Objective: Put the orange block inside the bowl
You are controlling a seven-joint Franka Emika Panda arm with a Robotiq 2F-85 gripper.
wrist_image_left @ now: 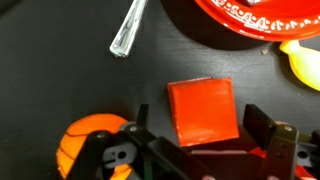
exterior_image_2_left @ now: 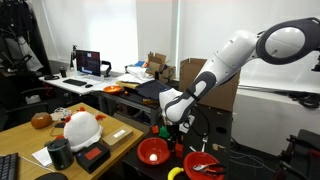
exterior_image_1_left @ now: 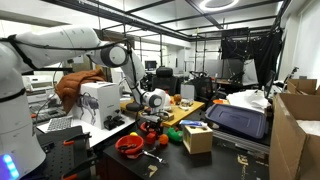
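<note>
The orange block is a cube lying on the dark table in the middle of the wrist view. My gripper is open and low over it, with one finger on each side of the block and a small gap on both sides. The bright red bowl shows only as a rim at the top right of the wrist view, beyond the block. In both exterior views the gripper points down at the table; the block is visible there.
A metal utensil handle lies at the upper left, a yellow object at the right edge and an orange ball beside the left finger. An exterior view shows a red bowl and another red bowl holding items.
</note>
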